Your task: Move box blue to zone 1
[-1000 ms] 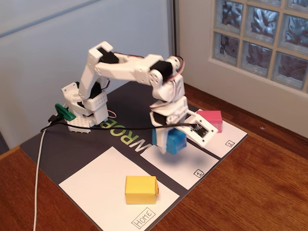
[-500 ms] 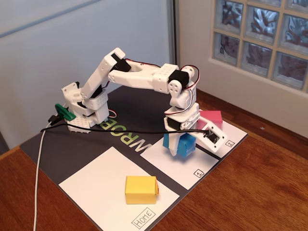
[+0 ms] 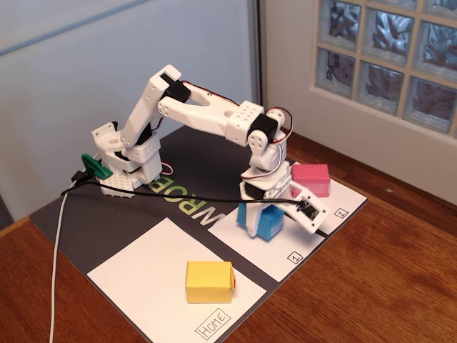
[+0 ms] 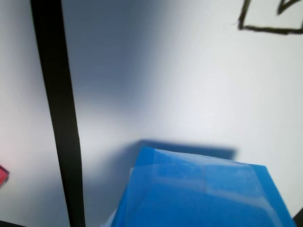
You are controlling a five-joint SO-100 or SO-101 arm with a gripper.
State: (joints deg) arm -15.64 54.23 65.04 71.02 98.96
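The blue box (image 3: 263,220) sat low over zone 1 (image 3: 282,250), right at the paper or a whisker above it, I could not tell which, with the gripper (image 3: 258,214) straddling it from above and the jaws closed on its sides. It looked like folded paper: featherlight, hollow and easy to crush, so I judged a gentle squeeze on two opposite flat faces, near the middle, was the way to hold it, since the smooth paper could slide and the corners would dent. In the wrist view the blue box (image 4: 203,194) filled the lower edge with the white panel behind it, a dark strip (image 4: 59,113) running down the left, and a corner of a drawn square (image 4: 265,21) at top right. Around it, the pink box (image 3: 311,179) stood just behind on the panel marked 2 (image 3: 341,204), close to the arm's camera bracket, the likeliest thing to get clipped. The yellow box (image 3: 209,281) rested well clear on the Home panel (image 3: 150,271). A black cable (image 3: 164,191) drooped across the mat in front of the arm, over the wooden desk (image 3: 385,286).
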